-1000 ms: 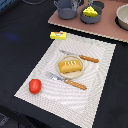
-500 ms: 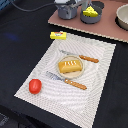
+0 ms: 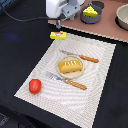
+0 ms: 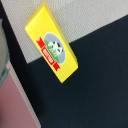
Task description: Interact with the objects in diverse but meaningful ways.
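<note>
— Although the arm's white body fills the upper part of the exterior view, where is its gripper [image 3: 59, 22]?
— Hanging above the butter block [image 3: 58, 35], which lies at the far corner of the striped placemat [image 3: 100, 75], partly on the dark table [image 3: 20, 45]. The fingers are apart.
— What does the wrist view add?
— The butter's label — a cow in an oval with a red ribbon — and that the block straddles the mat's edge. No fingertips show there.
— And the exterior view alone?
— The bread loaf [image 3: 70, 65] on a pale plate [image 3: 80, 73] mid-mat, between a knife [image 3: 80, 55] and a fork [image 3: 67, 80]. The tomato [image 3: 35, 86] sits near the mat's near corner.
— Containers?
— The grey saucepan [image 3: 91, 16] on the brown board [image 3: 107, 27] holds the cheese wedge [image 3: 90, 11]. A bowl [image 3: 122, 16] stands at the exterior view's right edge; its contents are unclear.
</note>
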